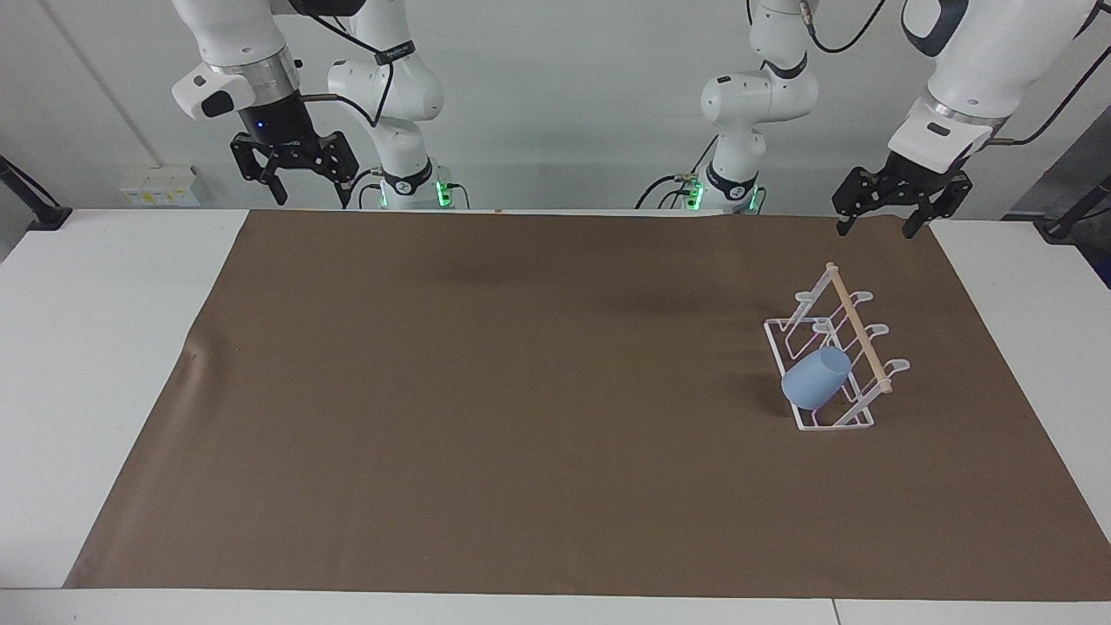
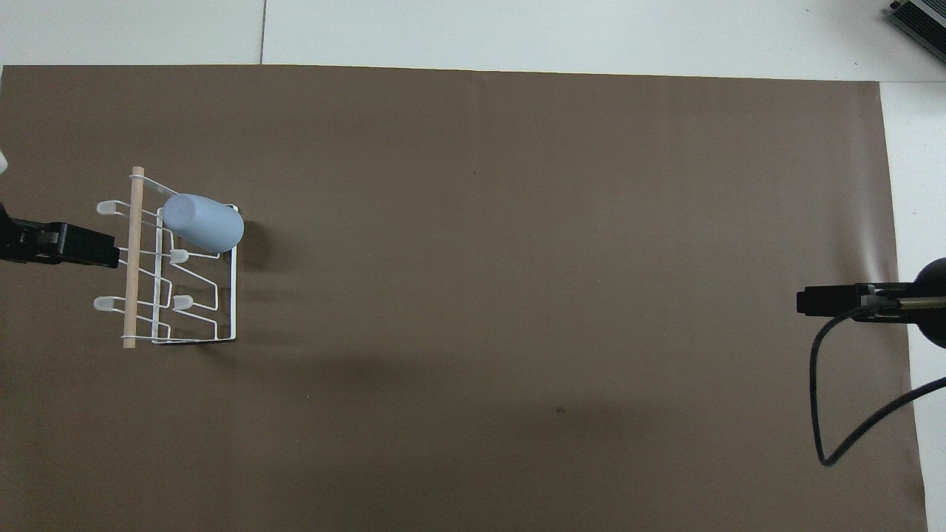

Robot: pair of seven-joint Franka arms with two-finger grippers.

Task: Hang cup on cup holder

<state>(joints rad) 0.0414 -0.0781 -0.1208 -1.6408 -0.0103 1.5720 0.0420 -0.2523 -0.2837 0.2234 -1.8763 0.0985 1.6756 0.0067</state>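
The light-blue cup (image 1: 815, 378) (image 2: 202, 222) hangs tilted, mouth down, on a prong of the white wire cup holder (image 1: 855, 418) (image 2: 233, 295), which stands on the brown mat toward the left arm's end of the table. A pale wooden dowel (image 1: 857, 328) (image 2: 134, 258) runs along the holder's top. My left gripper (image 1: 877, 227) (image 2: 89, 247) hangs open and empty in the air over the mat's edge by the holder, apart from it. My right gripper (image 1: 308, 194) hangs open and empty over the mat's edge at the right arm's end.
A brown mat (image 1: 521, 399) (image 2: 517, 258) covers most of the white table (image 1: 95, 347). A black cable (image 2: 835, 414) loops from the right arm over the mat's corner. A small crease (image 1: 195, 356) marks the mat at the right arm's end.
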